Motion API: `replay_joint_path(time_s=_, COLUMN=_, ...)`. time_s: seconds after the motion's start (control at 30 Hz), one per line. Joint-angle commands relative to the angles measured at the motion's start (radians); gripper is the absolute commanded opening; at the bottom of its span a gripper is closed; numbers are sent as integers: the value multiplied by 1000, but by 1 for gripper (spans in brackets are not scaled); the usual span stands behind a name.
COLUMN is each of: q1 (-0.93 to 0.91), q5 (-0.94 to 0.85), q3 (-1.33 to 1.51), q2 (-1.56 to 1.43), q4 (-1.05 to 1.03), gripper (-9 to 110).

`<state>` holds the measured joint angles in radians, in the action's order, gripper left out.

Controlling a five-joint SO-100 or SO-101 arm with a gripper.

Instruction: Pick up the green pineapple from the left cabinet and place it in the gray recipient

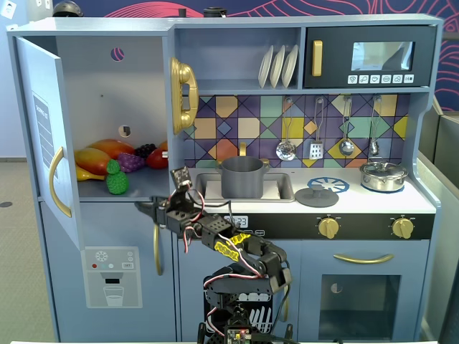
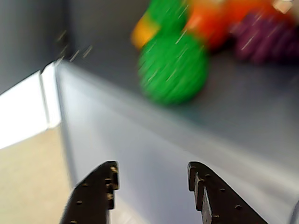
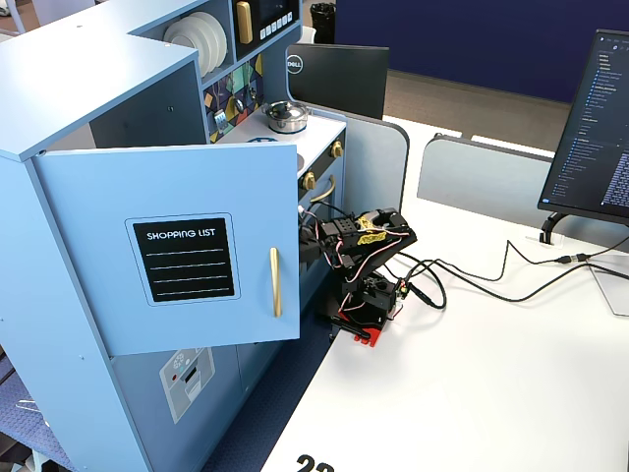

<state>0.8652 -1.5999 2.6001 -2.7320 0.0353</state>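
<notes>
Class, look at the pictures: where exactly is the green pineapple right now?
In a fixed view, the green pineapple sits at the front of the left cabinet shelf, ahead of the other toy fruit; the wrist view shows it beyond the open gripper.

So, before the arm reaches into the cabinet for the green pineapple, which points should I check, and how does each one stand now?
1. Door of the left cabinet open: ok.
2. Gripper open and empty: ok.
3. Green pineapple at the shelf's front, nothing before it: ok.
4. Gripper aimed at the pineapple: not ok; in the wrist view it sits above and right of the gap.
5. Gray recipient uncovered in the sink: ok.
6. Recipient empty inside: cannot tell.
</notes>
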Motion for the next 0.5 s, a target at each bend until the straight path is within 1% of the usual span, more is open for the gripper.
replay_joint_path(time_s=0.0, q1=21, q5=-15, q3=-149, q2=84, q4=69, gripper=18)
replay_joint_path(time_s=0.13, q1=-5, q5=-31, q3=-187, q2=178, q4=149, gripper=25)
replay_joint_path(time_s=0.27, q1=0, q5=-67, q3=-245, q2=275, q4=172, gripper=30)
replay_joint_path(time_s=0.47, q1=-12, q5=-26, q3=-390, q2=459, q4=206, gripper=31)
